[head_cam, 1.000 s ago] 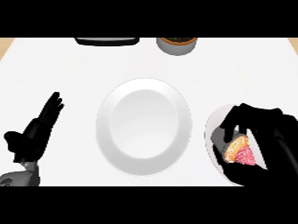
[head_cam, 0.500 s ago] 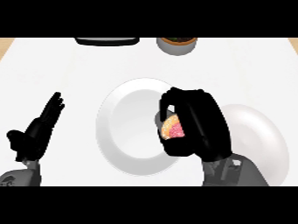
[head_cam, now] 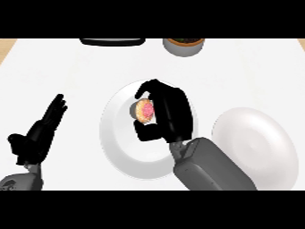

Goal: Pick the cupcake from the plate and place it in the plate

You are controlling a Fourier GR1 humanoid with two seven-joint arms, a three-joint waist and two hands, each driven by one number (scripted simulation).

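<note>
Now over centre plate: right hand opening off cupcake, moved further left off right plate. Carry done; release under way. Cupcake probably touching plate now, hard to tell. Left hand resting spread at left.

You see the right hand opening off the cupcake, over the middle plate. Another plate lies to its right. The left hand rests open, far left.
</note>
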